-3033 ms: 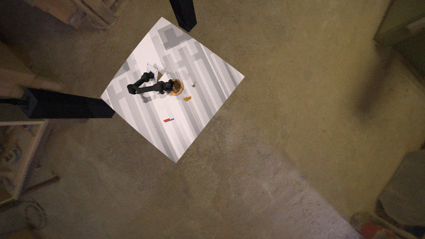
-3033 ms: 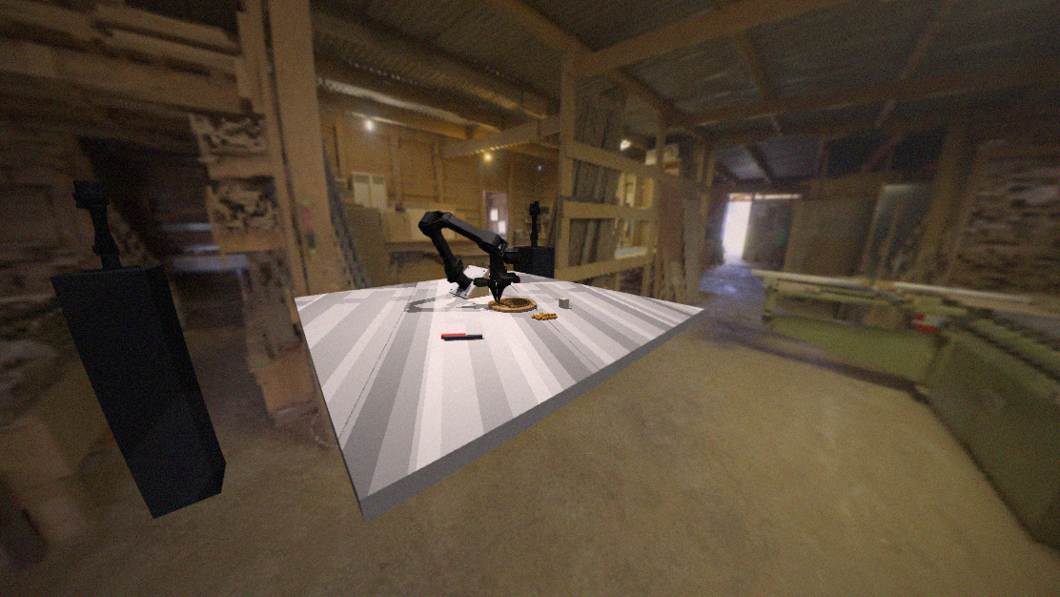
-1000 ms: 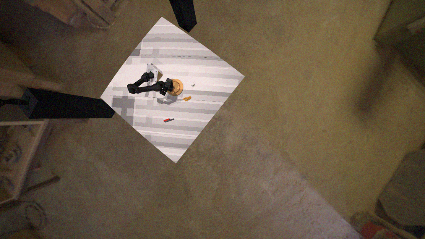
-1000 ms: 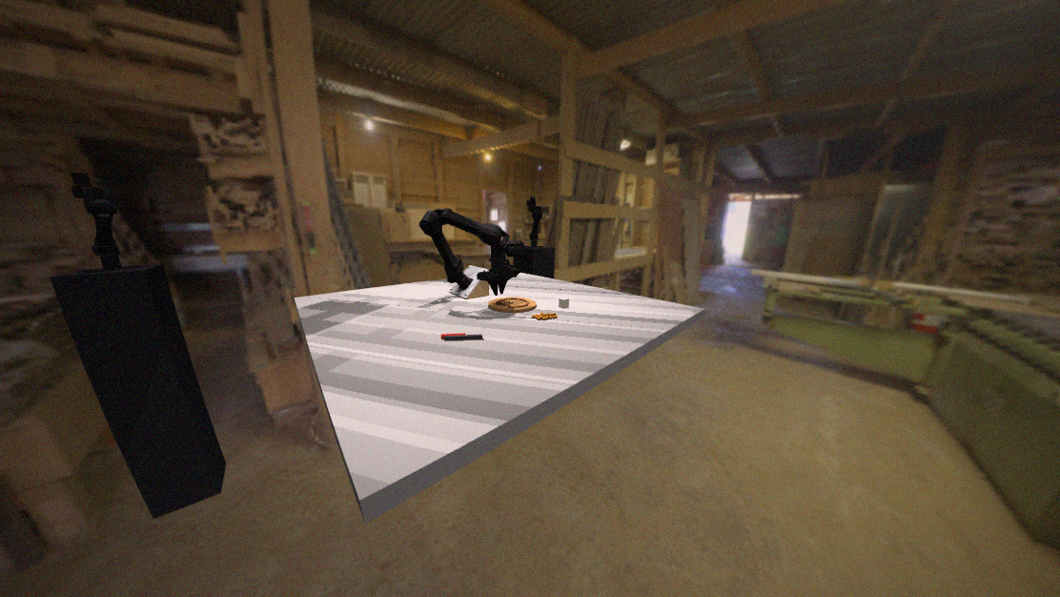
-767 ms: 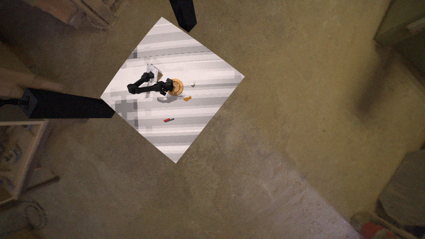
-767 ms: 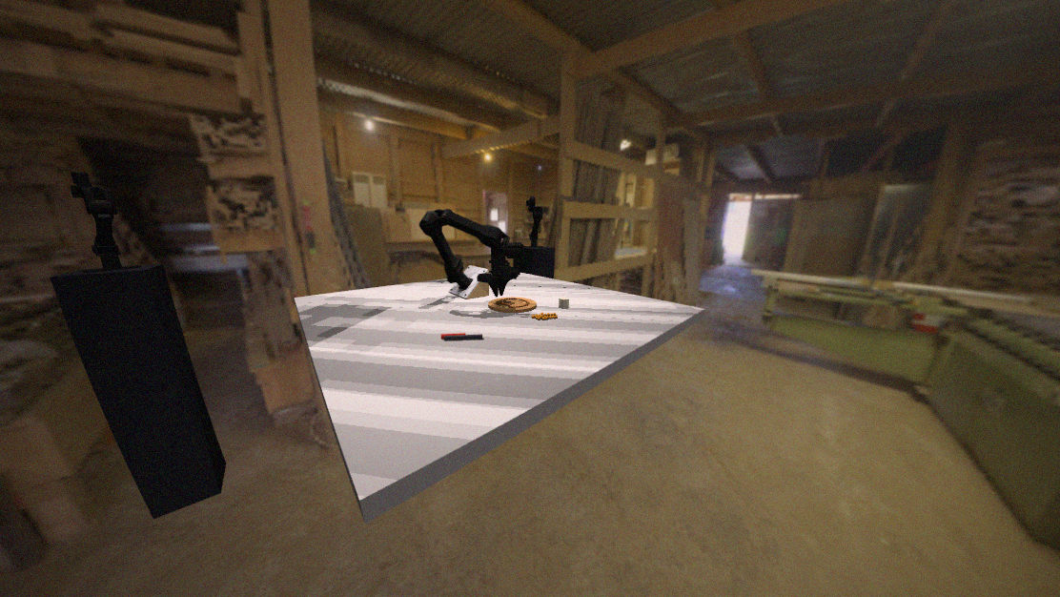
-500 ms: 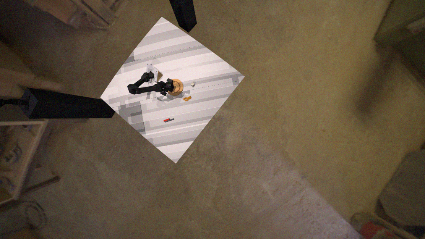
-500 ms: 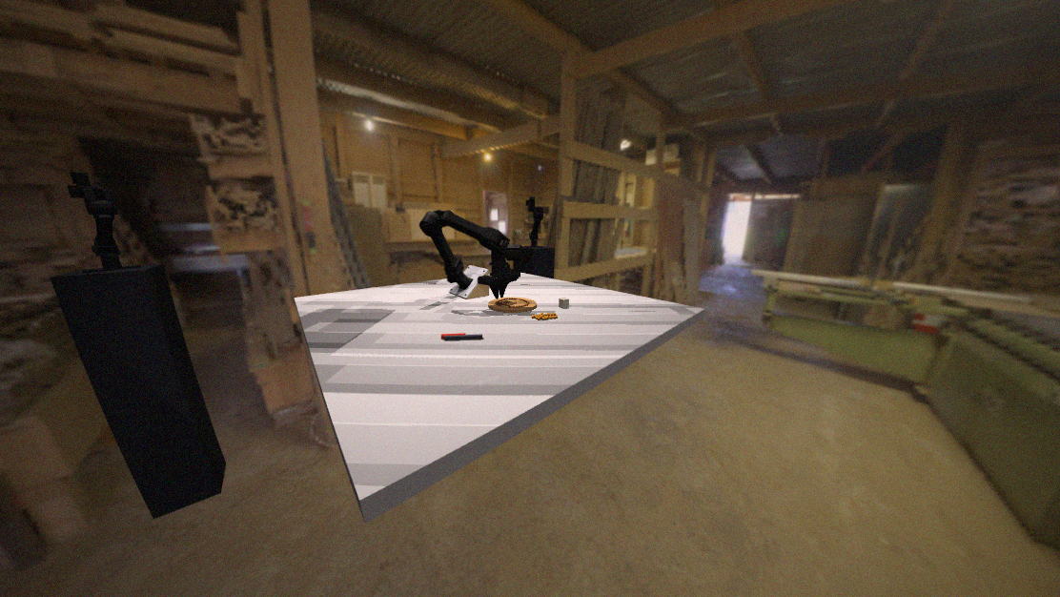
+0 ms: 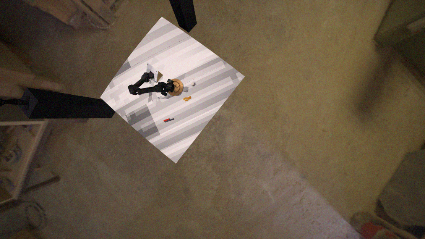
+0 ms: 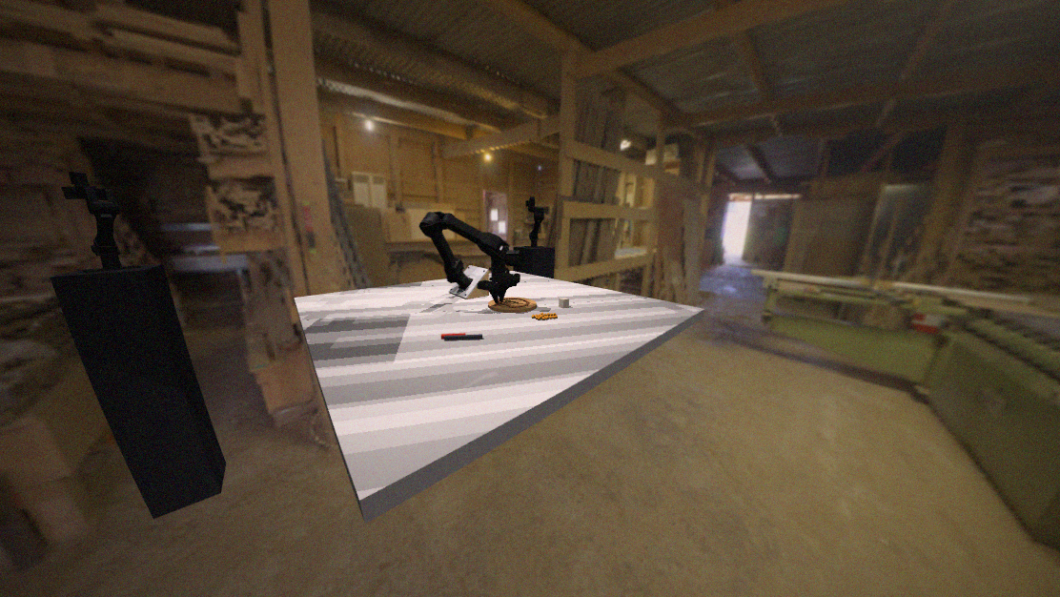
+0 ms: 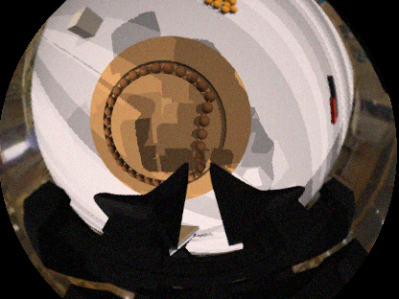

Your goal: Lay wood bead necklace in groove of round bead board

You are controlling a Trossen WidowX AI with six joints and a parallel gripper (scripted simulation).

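Mostly, the brown wood bead necklace (image 11: 168, 68) follows the groove of the round bead board (image 9: 180, 86) (image 10: 530, 306) (image 11: 236, 110), but in the wrist view its right-hand run cuts inward, off the groove. The jaws (image 9: 173, 86) (image 10: 499, 299) point down at the board's edge by the lower end of that stray run. They stand slightly apart, with beads showing at the narrow gap; I cannot tell whether they pinch any. On the desk (image 9: 178, 145) (image 10: 444, 407) (image 11: 58, 144), a clump of orange beads (image 9: 187, 98) (image 10: 544, 317) (image 11: 222, 6) and a small grey block (image 9: 193, 84) (image 10: 563, 302) (image 11: 83, 24) lie near the board, apart from it. A red-and-black pen-like object (image 9: 168, 120) (image 10: 461, 337) (image 11: 332, 101) lies farther off.
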